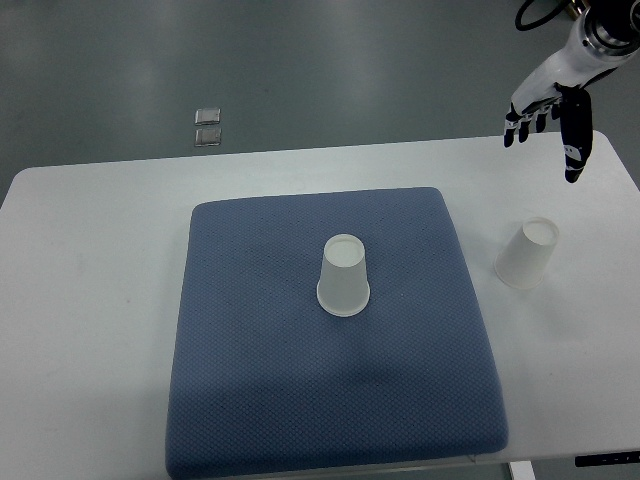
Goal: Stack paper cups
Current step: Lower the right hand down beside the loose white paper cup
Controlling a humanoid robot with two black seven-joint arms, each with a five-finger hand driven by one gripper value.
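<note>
Cups apart: one paper cup [343, 276] stands upside down mid-cushion [250, 400], the other [527, 253] on the white worktop [90, 300] at its three o'clock. My right hand [548, 112], fingers spread and empty, hangs above at one o'clock; I should descend squarely over the outer cup, gripping lightly so it won't crush.

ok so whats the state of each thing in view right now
cup on the mat: upside down, standing alone, nothing stacked on it
cup on the table: upside down, off the mat to its right, not held
right hand: fingers open, empty, raised over the table's far right corner
</note>
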